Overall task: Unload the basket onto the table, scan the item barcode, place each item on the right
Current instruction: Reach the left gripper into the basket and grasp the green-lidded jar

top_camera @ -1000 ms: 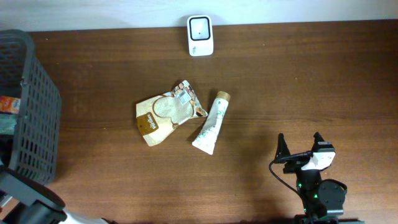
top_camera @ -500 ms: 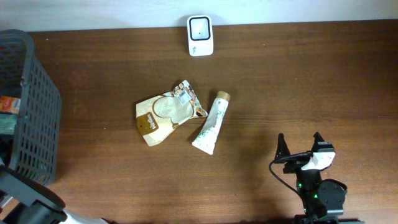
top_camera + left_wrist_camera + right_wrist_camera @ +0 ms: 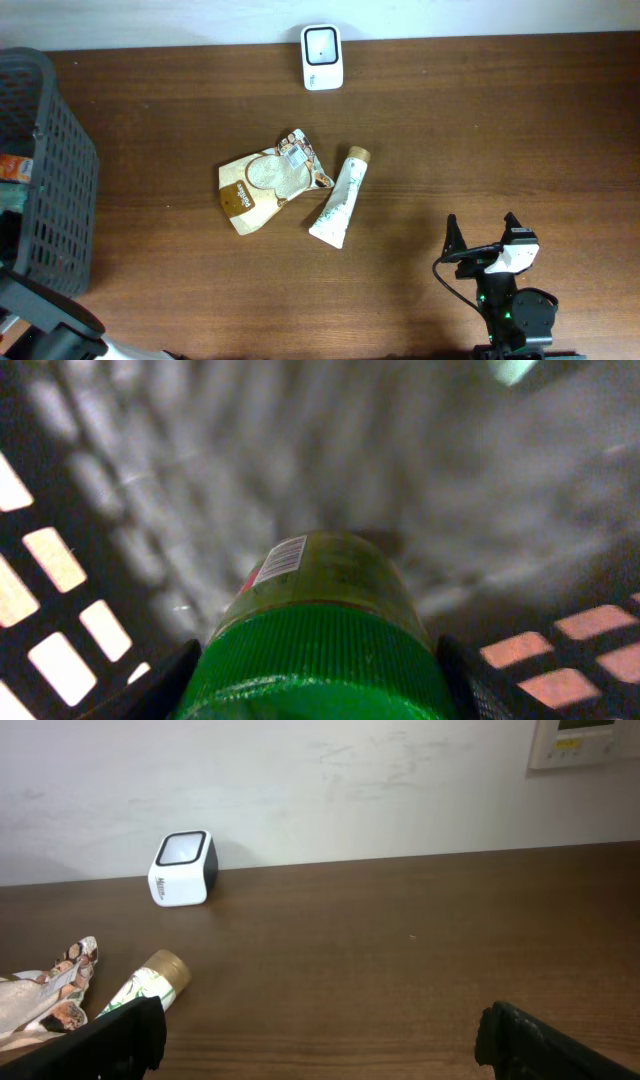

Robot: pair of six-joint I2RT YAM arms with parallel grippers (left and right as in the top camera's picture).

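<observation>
In the left wrist view, a bottle (image 3: 335, 585) with a ribbed green cap (image 3: 320, 660) and a white barcode label (image 3: 282, 558) lies inside the black basket (image 3: 60, 560). My left gripper (image 3: 318, 682) is shut on the cap, with a dark finger pressed to each side. The basket hides this gripper from overhead. The white scanner (image 3: 322, 56) stands at the table's far edge and also shows as the scanner (image 3: 183, 868) in the right wrist view. My right gripper (image 3: 482, 236) rests open and empty at the near right.
The black mesh basket (image 3: 60, 180) stands at the table's left edge with other packets inside. A brown pouch (image 3: 265, 180) and a white tube (image 3: 340, 198) lie mid-table. The right wrist view shows that tube (image 3: 150, 982) beside its left finger.
</observation>
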